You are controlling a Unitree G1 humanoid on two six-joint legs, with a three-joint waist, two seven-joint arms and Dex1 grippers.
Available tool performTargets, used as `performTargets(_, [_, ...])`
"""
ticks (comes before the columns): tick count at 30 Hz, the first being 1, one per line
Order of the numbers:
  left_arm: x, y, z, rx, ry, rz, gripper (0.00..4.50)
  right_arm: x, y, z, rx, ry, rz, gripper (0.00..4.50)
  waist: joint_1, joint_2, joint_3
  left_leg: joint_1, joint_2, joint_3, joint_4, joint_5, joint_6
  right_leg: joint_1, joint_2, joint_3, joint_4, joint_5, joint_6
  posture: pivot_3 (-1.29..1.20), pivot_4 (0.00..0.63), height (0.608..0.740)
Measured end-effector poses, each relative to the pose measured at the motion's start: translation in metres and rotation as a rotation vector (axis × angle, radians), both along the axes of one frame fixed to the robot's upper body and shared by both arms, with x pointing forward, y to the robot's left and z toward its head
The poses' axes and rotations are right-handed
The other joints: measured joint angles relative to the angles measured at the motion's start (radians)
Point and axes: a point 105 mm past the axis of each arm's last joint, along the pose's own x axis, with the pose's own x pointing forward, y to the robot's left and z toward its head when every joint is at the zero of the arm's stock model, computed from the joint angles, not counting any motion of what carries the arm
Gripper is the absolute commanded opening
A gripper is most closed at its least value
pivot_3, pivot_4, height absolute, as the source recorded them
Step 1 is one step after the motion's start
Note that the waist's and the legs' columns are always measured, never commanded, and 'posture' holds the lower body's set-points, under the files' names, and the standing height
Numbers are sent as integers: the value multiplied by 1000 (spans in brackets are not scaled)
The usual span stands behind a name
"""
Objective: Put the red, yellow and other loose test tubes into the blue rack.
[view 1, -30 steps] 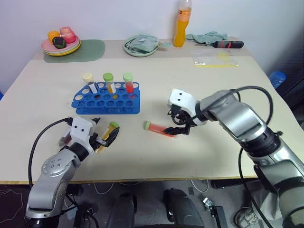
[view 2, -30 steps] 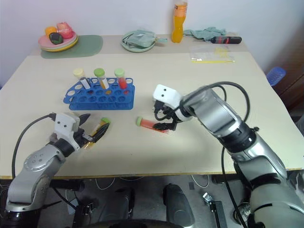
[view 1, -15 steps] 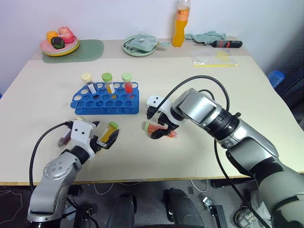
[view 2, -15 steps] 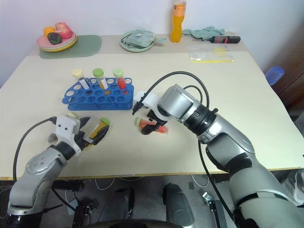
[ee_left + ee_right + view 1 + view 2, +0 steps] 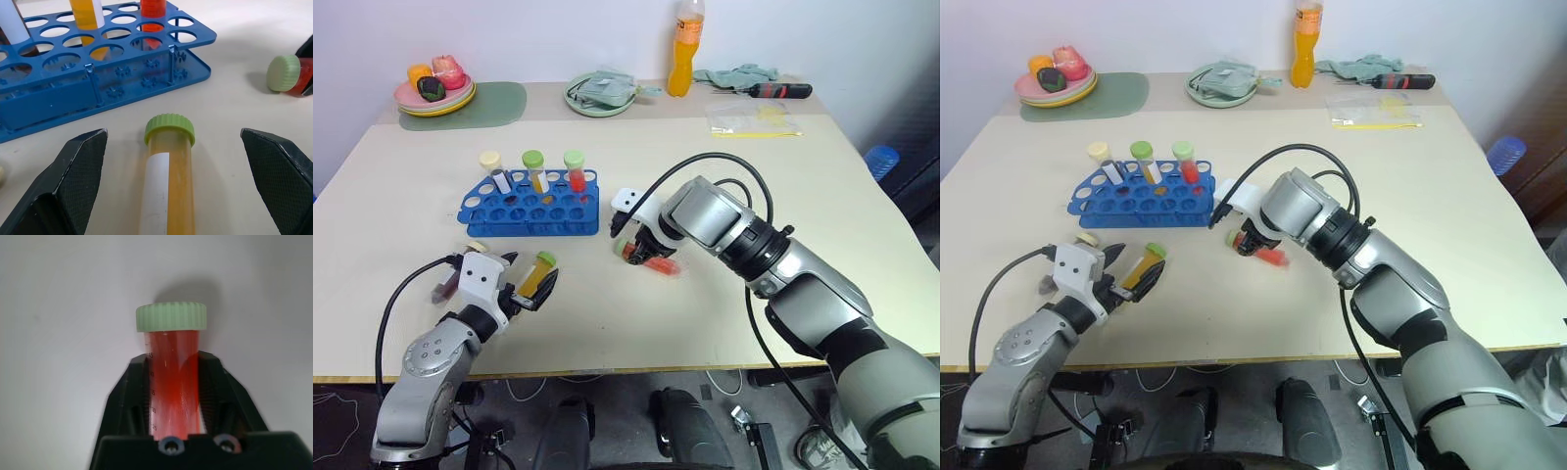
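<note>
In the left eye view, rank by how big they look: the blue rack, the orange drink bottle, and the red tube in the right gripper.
1. Bright blue plastic rack, largest.
2. Tall orange drink bottle; it stands farther back, so its true size may be greater.
3. Red-liquid tube with green cap, smallest, partly hidden by the right gripper.

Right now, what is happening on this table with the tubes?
The right hand has shut on the red test tube, which lies on the table near the blue rack. The left hand is open around the yellow test tube, lying flat. Three tubes stand in the rack.
</note>
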Motion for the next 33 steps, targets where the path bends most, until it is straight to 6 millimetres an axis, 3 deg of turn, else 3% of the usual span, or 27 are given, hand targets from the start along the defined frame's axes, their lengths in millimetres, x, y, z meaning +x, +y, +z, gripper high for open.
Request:
performTargets(5, [0,3,-4,-3,5,0,4500,-17,2,17,105,-64,126,769,1,0,0,-3,0,0,0,0,0,-2,0,0,0,0,0,0,150,740])
performTargets(8, [0,4,-5,-3,1,1,4500,-19,25,34,299,-208,217,769,-4,-1,0,-2,0,0,0,0,0,-2,0,0,1,0,0,0,150,740])
performTargets(12, [3,6,-3,0,-10,7,4500,-14,90,102,887,-457,163,769,-25,0,0,-3,1,1,-1,0,0,-7,2,2,7,0,0,0,150,740])
performTargets(15, [6,6,2,10,-23,4,4500,-2,103,131,1094,-542,40,769,-17,-1,-1,-2,0,0,1,0,-1,-5,0,2,6,0,0,0,150,740])
performTargets(22, [14,7,13,35,-33,-1,4500,43,89,103,1195,-614,-234,769,-2,-1,-1,-3,0,2,0,0,-1,-6,0,2,5,0,0,0,150,740])
performTargets(33, [7,6,20,33,-31,6,4500,43,94,69,1153,-613,-208,769,-23,-1,0,-3,0,1,0,1,-1,-7,0,2,6,0,0,0,150,740])
